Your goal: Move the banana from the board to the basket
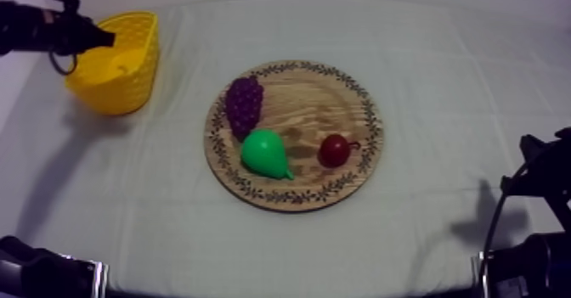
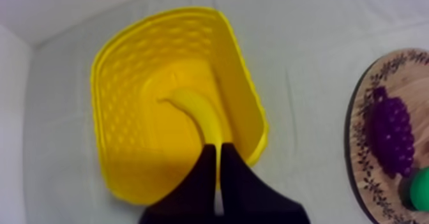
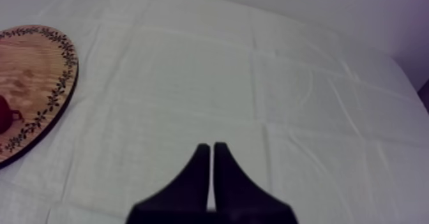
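The surface (image 1: 425,81) carries the wooden board (image 1: 314,98) at its middle and the yellow basket (image 1: 153,59) at its far left corner. Over the basket, the left end effector (image 2: 219,151) is shut and empty, and the banana lies down inside. The right end effector (image 3: 212,147) is pressed together toward the near right corner. The banana looks light, stiff and smooth, so a grip on its end may slip.

Wooden board (image 1: 314,106), dimpled plastic basket (image 1: 140,64), smooth banana (image 2: 198,108), matt cloth (image 1: 459,89).

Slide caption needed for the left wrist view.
Left gripper, shut and empty, is over the banana in the yellow basket beside the wooden board.
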